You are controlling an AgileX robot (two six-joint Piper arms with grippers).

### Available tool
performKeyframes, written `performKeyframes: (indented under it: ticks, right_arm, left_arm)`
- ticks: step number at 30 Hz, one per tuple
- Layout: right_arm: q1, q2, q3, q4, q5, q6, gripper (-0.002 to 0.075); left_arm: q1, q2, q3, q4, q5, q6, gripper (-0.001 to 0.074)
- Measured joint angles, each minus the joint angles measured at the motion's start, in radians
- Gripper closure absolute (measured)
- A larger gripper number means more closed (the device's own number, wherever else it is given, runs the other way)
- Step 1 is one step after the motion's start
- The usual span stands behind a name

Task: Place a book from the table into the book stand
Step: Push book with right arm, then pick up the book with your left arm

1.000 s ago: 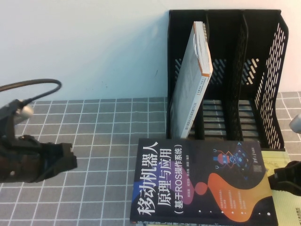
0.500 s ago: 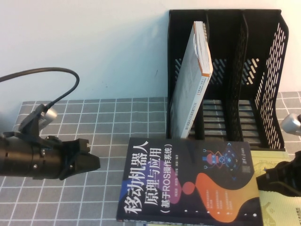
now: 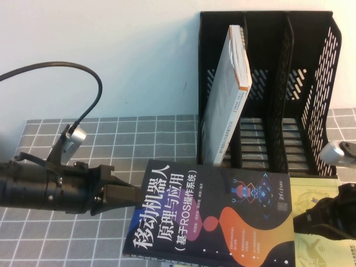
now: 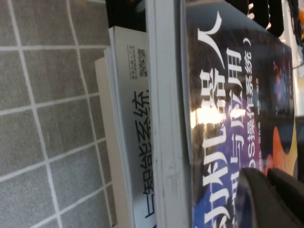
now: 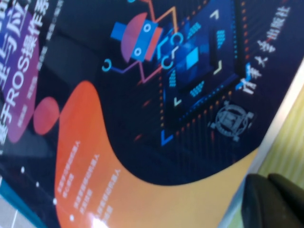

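Compared with a second ago, the book (image 3: 214,214) is sitting further toward the lower left of the high view and is turned slightly, while the left gripper (image 3: 125,196) is now reaching in from the left edge to touch the book's left side. The book is lying flat, cover up, in the lower centre of the frame on the table (image 3: 139,139), just in front of the book stand (image 3: 267,89). Its right part is overlapping a yellow-green book (image 3: 322,222) in the lower right corner.

From the left wrist view, the left gripper's fingers (image 4: 270,194) are resting against the dark cover near its edge, with the page block and another white book (image 4: 133,142) showing beside it; whether the claw is narrow or wide I cannot tell. The right gripper (image 3: 317,222) is waiting at the lower right, touching or just beside the book's right edge, and its opening cannot be told either.

A white-grey book with an orange edge (image 3: 228,94) is leaning in the stand's left slot; the slots to its right look free.

By my judgement, the step in hand is squeezing or sliding the book between both arms to get a grip. The next move is calling for a firm hold on the edges, then lifting, tipping the book upright and lowering it into a free slot.
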State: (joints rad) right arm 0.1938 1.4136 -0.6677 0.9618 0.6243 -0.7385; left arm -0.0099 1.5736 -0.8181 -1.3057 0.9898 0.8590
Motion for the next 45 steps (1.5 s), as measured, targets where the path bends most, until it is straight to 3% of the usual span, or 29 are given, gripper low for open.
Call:
performKeyframes:
  ticks: [4, 10, 14, 19, 29, 45]
  right_arm:
    - [0.000, 0.000, 0.000, -0.003, 0.023, -0.007, 0.0729]
    - [0.000, 0.002, 0.000, -0.006, 0.047, -0.015, 0.0729]
    - [0.000, 0.002, 0.000, -0.010, 0.050, -0.019, 0.0729]
    - [0.000, 0.002, 0.000, -0.010, 0.050, -0.021, 0.0729]
    - [0.000, 0.002, 0.000, -0.010, 0.051, -0.026, 0.0729]
    - [0.000, 0.002, 0.000, -0.010, 0.053, -0.028, 0.0729]
  left_arm:
    - [0.000, 0.000, 0.000, -0.005, -0.011, -0.047, 0.0630]
    - [0.006, 0.000, 0.000, -0.005, -0.026, -0.079, 0.0330]
    - [0.057, 0.000, 0.000, 0.000, -0.038, -0.083, 0.0215]
    - [0.138, 0.016, 0.000, 0.034, -0.045, -0.085, 0.0192]
    - [0.146, 0.160, -0.025, -0.053, 0.114, 0.062, 0.0186]
    - [-0.051, 0.243, -0.121, -0.057, 0.104, 0.093, 0.0204]
